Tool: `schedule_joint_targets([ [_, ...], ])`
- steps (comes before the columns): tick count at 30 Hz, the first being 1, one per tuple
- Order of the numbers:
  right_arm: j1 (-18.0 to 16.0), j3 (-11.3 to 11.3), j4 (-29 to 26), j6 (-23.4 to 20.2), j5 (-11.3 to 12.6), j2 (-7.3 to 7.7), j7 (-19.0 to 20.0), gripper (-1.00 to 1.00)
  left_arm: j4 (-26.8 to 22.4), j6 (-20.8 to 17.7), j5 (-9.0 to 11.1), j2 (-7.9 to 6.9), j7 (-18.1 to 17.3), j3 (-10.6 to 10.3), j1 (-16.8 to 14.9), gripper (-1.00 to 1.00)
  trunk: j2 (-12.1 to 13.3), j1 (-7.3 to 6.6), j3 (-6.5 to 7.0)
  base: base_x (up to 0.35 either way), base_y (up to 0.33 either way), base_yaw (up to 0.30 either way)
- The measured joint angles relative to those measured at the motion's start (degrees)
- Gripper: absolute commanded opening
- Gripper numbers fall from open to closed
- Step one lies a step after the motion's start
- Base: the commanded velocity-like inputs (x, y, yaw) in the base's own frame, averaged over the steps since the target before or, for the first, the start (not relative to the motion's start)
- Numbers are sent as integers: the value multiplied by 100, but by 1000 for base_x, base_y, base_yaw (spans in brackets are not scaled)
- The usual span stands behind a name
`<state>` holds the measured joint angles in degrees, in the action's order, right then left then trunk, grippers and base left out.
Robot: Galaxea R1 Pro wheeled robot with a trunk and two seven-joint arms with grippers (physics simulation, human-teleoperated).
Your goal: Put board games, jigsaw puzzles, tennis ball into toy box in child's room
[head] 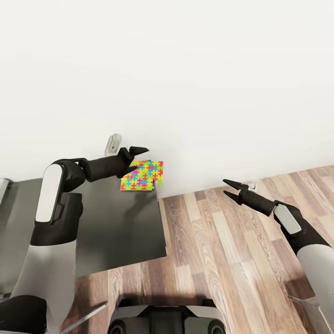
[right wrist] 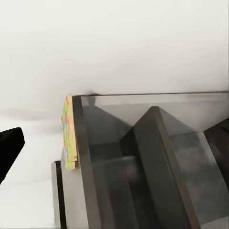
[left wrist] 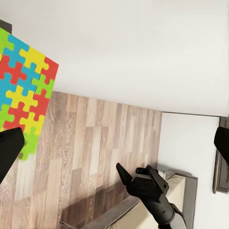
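The head view looks down at a dark grey desk (head: 120, 222) wing against a white wall, with wood floor to its right. At the desk's far corner lie the jigsaw puzzles (head: 142, 176), bright squares of yellow, pink, green and blue pieces, overhanging the edge slightly. The left claw (head: 137, 156) hovers just above their left side, its dark fingers spread and holding nothing. The right claw (head: 231, 190) hangs over the floor, well apart from the desk, also spread and empty. The step in hand seems to be picking up a puzzle. Since the squares are thin and flat, it would likely go best to come at the overhanging edge, one finger above and one below, rather than pressing straight down. Whether there are two separate squares or one is hard to tell, as they overlap. The left arm hides part of the desk, and the toy box location cannot be made out.
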<state>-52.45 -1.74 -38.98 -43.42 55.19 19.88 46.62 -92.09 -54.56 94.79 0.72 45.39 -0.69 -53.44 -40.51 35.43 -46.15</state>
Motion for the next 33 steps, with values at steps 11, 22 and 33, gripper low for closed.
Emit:
schedule_joint_targets([
  [11,-7,6,-6,0,1,49,-1,100,-1,-2,6,70,11,-3,-71,100,0,0,0,0,0,271],
  [22,-9,7,-8,-7,1,81,-5,100,-1,-2,0,92,15,-15,-119,100,0,0,0,0,0,292],
  [33,-8,7,-7,-8,3,127,-9,100,1,-2,-2,92,22,-9,-131,100,0,0,-3,0,0,188],
])
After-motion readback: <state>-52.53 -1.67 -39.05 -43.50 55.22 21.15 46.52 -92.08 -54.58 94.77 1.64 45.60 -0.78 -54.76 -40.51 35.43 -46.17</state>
